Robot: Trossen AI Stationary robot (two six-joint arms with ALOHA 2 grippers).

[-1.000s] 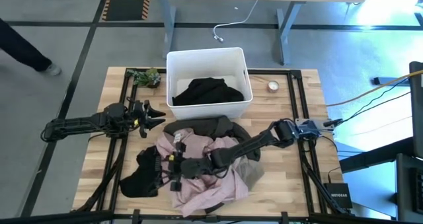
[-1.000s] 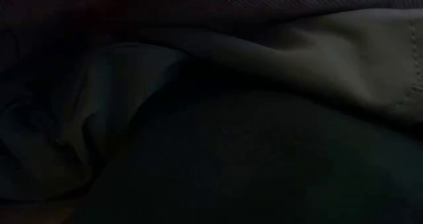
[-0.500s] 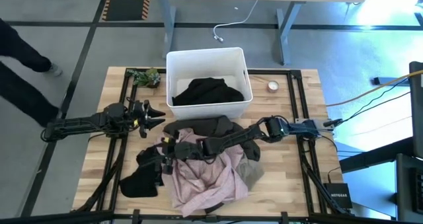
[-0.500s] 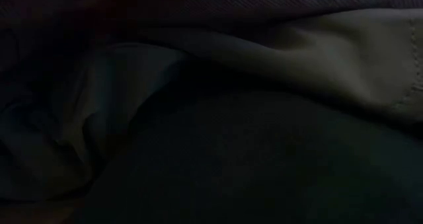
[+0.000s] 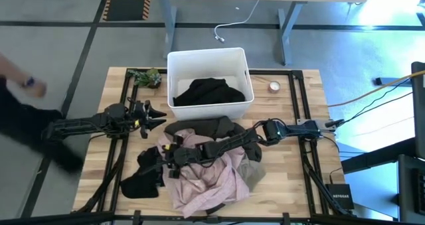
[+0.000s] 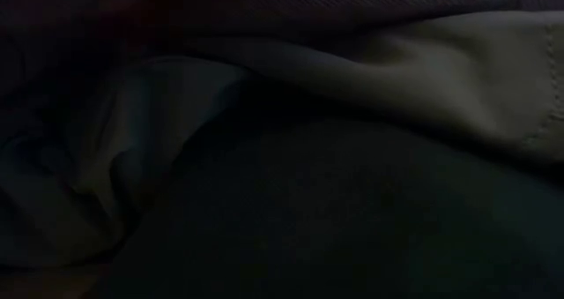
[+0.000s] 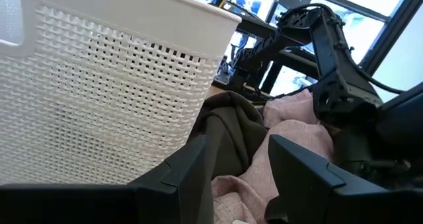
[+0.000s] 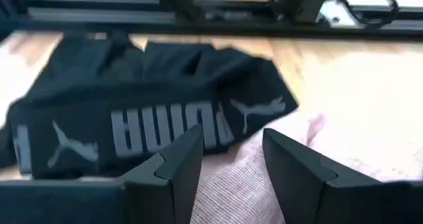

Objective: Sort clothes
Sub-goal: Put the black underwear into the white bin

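Below the centre of the high view, I have the heap of soft clothes on the wooden table [image 5: 292,172]: a dusty pink garment [image 5: 206,178] spread on top, a dark olive-brown piece [image 5: 212,127] bunched along its upper edge, and a black garment with pale printed lettering [image 5: 141,175] lying at the heap's left end. One more black piece [image 5: 207,91] already sits in the white perforated plastic bin [image 5: 174,69] just above the heap. My right gripper [image 5: 169,157] is stretched across the pink cloth from the right, fingers apart and holding nothing, as its wrist camera shows [image 8: 231,164]. From there the lettered black garment [image 8: 145,112] lies straight ahead, just past the fingertips, its long axis running crosswise to the gripper's reach, with pink fabric [image 8: 238,197] underneath the fingers. I judge the right arm the nearer one for that piece. My left gripper [image 5: 151,115] waits at the left of the table, level with the bin's lower edge; its fingers [image 7: 192,171] are parted too, pointing at the olive cloth [image 7: 228,128] beside the bin wall [image 7: 99,92]. The low camera is smothered by dark fabric [image 6: 282,158].
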